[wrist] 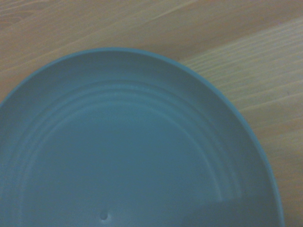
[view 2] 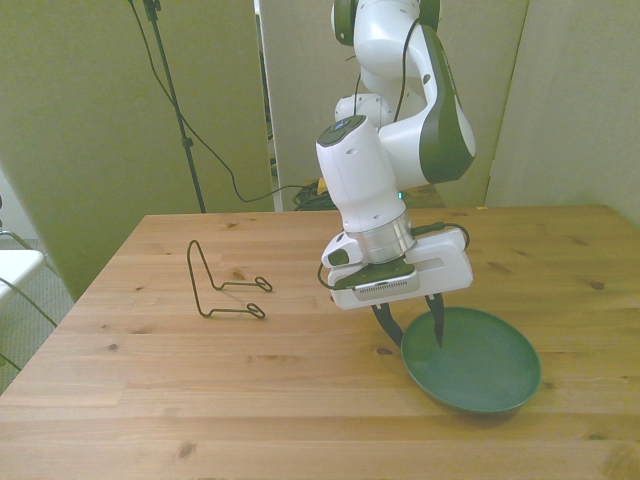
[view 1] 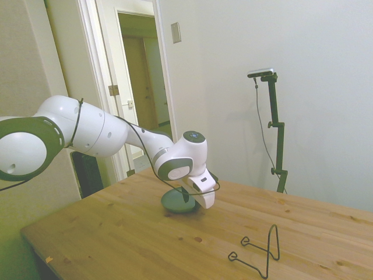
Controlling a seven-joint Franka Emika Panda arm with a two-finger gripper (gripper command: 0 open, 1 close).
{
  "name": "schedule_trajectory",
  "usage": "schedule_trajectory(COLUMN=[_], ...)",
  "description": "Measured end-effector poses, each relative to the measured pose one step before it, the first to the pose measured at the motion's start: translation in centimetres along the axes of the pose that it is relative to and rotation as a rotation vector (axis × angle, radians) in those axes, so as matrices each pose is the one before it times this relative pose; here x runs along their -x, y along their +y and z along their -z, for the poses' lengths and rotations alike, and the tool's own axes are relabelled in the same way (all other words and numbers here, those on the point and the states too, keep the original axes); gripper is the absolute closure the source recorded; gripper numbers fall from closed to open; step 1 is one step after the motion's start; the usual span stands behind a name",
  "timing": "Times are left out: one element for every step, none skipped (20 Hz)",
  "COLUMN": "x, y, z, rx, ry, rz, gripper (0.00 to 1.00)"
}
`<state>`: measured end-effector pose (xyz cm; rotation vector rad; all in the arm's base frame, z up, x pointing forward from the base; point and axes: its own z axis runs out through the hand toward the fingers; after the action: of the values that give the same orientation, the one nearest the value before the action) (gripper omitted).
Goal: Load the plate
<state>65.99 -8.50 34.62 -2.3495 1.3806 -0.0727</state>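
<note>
The plate (view 2: 480, 370) lies flat on the wooden worktop (view 2: 300, 400), toward the front view's right and well back from its front edge — teal, shallow, nothing in it. Well apart, toward the front view's left, stands a bent wire rack (view 2: 225, 285), which looks to be where the plate is meant to go.

The tool (view 2: 412, 325) is down at the plate's rim on the side nearest the rack. Its two dark fingers are spread apart, one outside the rim over the wood and one inside over the plate's dish, so they straddle the edge without yet pinching it. The wrist view shows the plate's ringed interior (wrist: 132, 156) from close by.

The step in hand appears to be the grasp. Next the fingers need to close squarely on the thin rim — a shallow, smooth edge could slip or tip — then lift, carry across and tilt the plate upright into the rack's wire.
</note>
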Motion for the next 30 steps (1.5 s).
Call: schedule_trajectory(x=[-0.081,-0.082,-0.055,-0.05,-0.039,-0.044,-0.054,-0.065,-0.065,-0.063,-0.049,-0.003,0.042,0.077,0.07,0.139,0.145,0.127,0.184,0.175,0.291,0.281,0.38,0.444,0.5,0.53,0.517,0.469,0.434,0.383], y=[0.098,0.105,0.093,0.099,0.084,0.092,0.098,0.098,0.089,0.089,0.093,0.055,0.024,0.035,0.104,0.178,0.358,0.361,0.352,0.299,0.163,0.104,0.025,0.004,0.007,-0.006,-0.005,0.111,0.204,0.23], z=[-0.013,-0.009,-0.022,-0.03,-0.028,-0.026,-0.014,-0.002,-0.003,-0.007,0.009,0.038,0.066,0.126,0.159,0.205,0.228,0.298,0.442,0.571,0.704,0.818,0.933,1.059,1.144,1.198,1.241,1.312,1.417,1.331], rx=[0.00107,0.00112,0.00116,0.00131,0.00117,0.00116,0.00115,0.00071,0.00099,0.00099,0.00108,0.00034,-0.00013,0.00017,0.00258,0.00692,0.01317,0.01367,0.01584,0.01385,0.0091,0.00711,0.00922,0.00998,0.01239,0.01158,0.01388,0.01548,0.01857,0.0167], ry=[0.00053,0.00056,0.00015,0.00002,-0.00004,0.00002,0.00026,0.00098,0.00052,0.00039,0.0005,0.00019,-0.00011,-0.0001,-0.0002,-0.00215,-0.00255,0.00128,0.00156,0.0054,0.00489,0.01204,0.0129,0.01551,0.01534,0.01211,0.0079,0.00734,0.01207,0.01369], rz=[-0.00178,-0.00159,-0.00141,-0.00148,-0.00105,-0.00058,-0.00049,-0.00121,-0.00119,-0.00099,-0.00105,-0.00072,0.00001,0.00034,0.00099,0.00276,0.00278,0.00147,-0.00008,-0.00115,-0.00323,-0.00198,-0.0031,-0.00259,-0.00298,-0.00043,0.00219,0.00629,0.0069,0.00394], gripper=[1.0,1.0,1.0,1.0,1.0,1.0,1.0,1.0,1.0,1.0,1.0,1.0,1.0,1.0,1.0,1.0,1.0,1.0,1.0,1.0,1.0,1.0,1.0,1.0,1.0,1.0,1.0,1.0,1.0,1.0])
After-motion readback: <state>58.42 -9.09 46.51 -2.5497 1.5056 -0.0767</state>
